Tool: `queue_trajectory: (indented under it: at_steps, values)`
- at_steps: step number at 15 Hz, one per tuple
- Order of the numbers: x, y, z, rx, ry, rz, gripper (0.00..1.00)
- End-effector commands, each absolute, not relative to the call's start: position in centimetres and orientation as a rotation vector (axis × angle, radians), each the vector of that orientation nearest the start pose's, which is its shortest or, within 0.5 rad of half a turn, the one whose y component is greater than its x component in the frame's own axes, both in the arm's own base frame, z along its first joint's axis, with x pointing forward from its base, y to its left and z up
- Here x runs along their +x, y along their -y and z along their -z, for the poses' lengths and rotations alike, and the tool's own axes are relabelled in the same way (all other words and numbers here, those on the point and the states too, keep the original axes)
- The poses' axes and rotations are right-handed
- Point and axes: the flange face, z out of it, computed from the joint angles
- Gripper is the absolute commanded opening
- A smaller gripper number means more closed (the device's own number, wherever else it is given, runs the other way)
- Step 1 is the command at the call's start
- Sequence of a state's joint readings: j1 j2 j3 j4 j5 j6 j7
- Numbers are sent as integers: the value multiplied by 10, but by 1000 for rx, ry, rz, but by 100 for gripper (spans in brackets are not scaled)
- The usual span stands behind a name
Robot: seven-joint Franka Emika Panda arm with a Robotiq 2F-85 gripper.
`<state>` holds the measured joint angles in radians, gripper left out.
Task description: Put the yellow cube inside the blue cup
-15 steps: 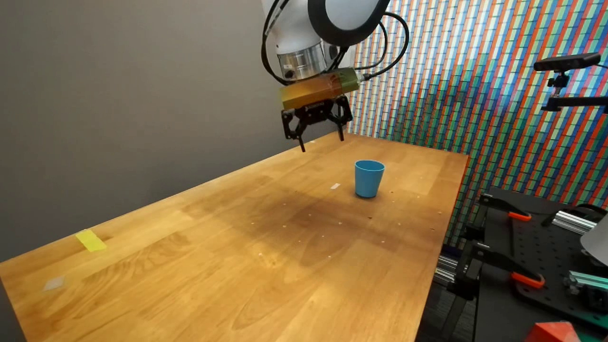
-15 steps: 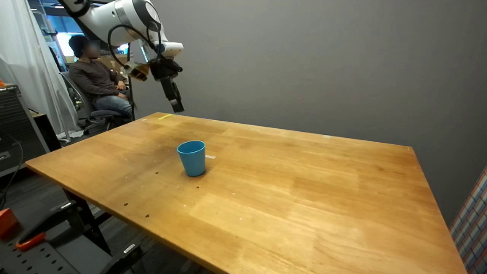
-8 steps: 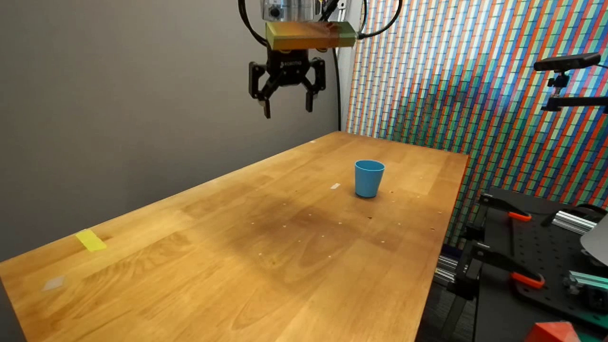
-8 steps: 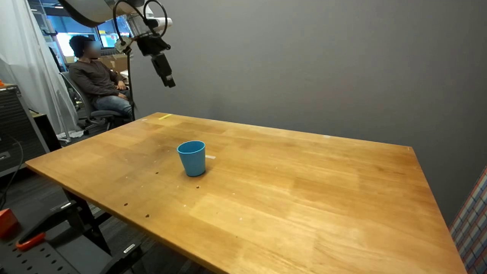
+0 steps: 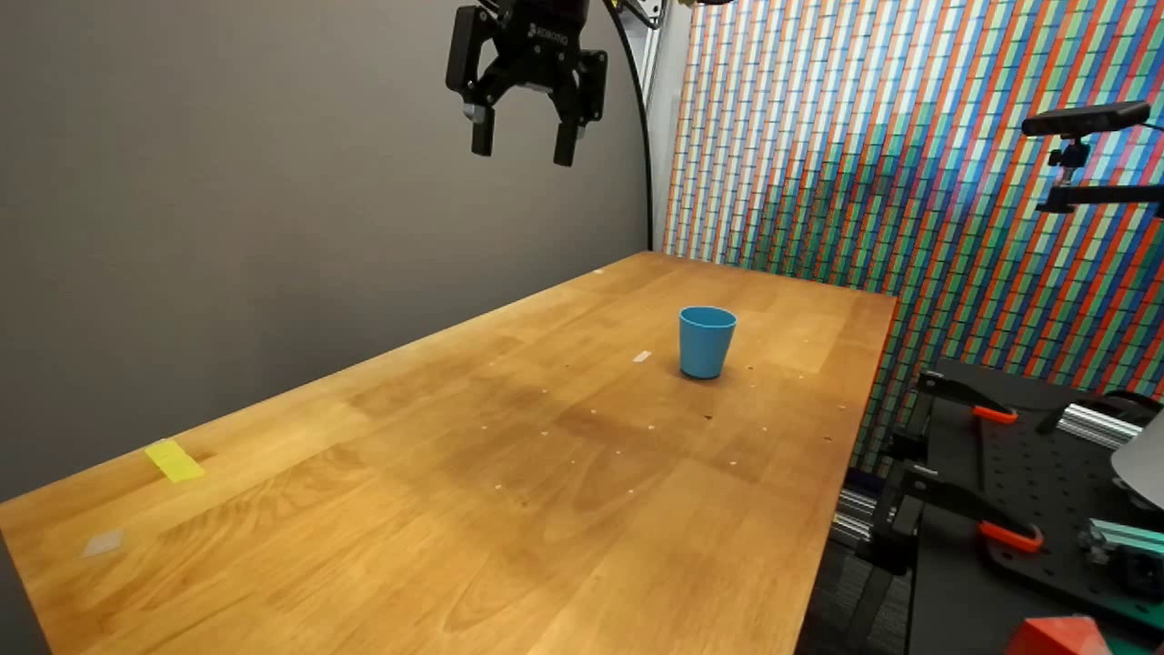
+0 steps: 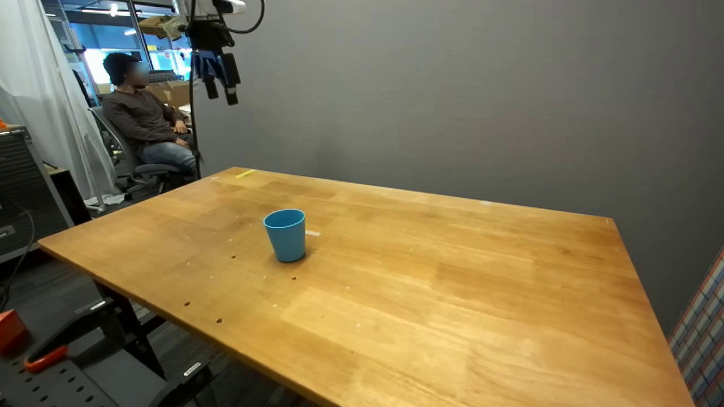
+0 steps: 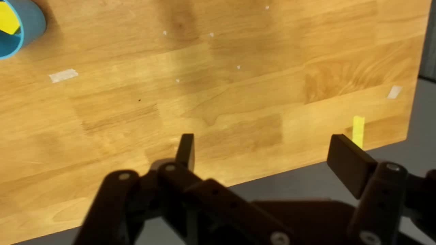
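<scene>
The light-blue cup [image 5: 706, 346] stands upright on the wooden table, and it shows in both exterior views [image 6: 287, 237]. In the wrist view the cup [image 7: 34, 20] is cut off at the top left corner. The yellow cube [image 7: 7, 20] lies inside the cup there, partly out of frame; the cup's wall hides it in both exterior views. My gripper [image 5: 523, 156] is open with nothing between its fingers, high above the table and well apart from the cup. It also shows in an exterior view [image 6: 222, 99] and in the wrist view [image 7: 261, 146].
The wooden table [image 5: 436, 546] borders a grey wall. A flat yellow tape strip [image 5: 175, 460] and pale tape scraps [image 5: 642, 357] are stuck to it. A black side table with clamps [image 5: 973, 509] stands beside it. A person [image 6: 141, 118] sits beyond the table.
My gripper has risen and moved farther from the cup, and the hand has turned from tilted to pointing more downward. It stays open. The cup has not moved.
</scene>
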<state>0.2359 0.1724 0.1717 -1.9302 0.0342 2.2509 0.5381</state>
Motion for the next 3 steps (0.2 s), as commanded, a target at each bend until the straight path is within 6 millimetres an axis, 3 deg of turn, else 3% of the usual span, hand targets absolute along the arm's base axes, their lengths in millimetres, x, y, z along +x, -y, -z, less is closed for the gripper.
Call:
queue_trajectory:
  at_steps: [1, 3]
  values:
    - [558, -238, -419, -3000, -170, 107, 100]
    - [552, -236, -425, -2991, -102, 54, 100]
